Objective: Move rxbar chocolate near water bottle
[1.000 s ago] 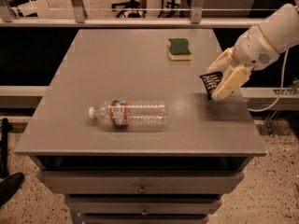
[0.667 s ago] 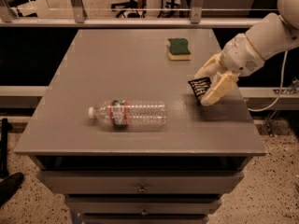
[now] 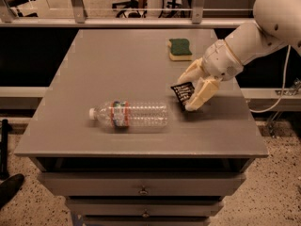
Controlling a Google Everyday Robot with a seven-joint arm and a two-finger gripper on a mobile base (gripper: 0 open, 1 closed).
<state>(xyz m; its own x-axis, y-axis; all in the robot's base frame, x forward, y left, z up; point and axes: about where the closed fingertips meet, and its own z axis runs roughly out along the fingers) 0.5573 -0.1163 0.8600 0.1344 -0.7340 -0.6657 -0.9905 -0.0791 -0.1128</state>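
The water bottle (image 3: 130, 116) lies on its side near the table's front, white cap pointing left. My gripper (image 3: 189, 92) reaches in from the upper right and is opening around the rxbar chocolate (image 3: 183, 93), a small black wrapper with pale lettering. The bar is tilted between the cream fingers (image 3: 203, 93), just above the tabletop. It sits a short way right of the bottle's base, apart from it.
A green-and-yellow sponge (image 3: 179, 49) rests at the back of the grey table (image 3: 94, 69). The table's right edge runs close behind my arm. Drawers sit below the front edge; a railing and office chairs stand behind.
My gripper has carried the rxbar chocolate leftward and lower, from near the right edge toward the bottle's base. Bottle and sponge have stayed put.
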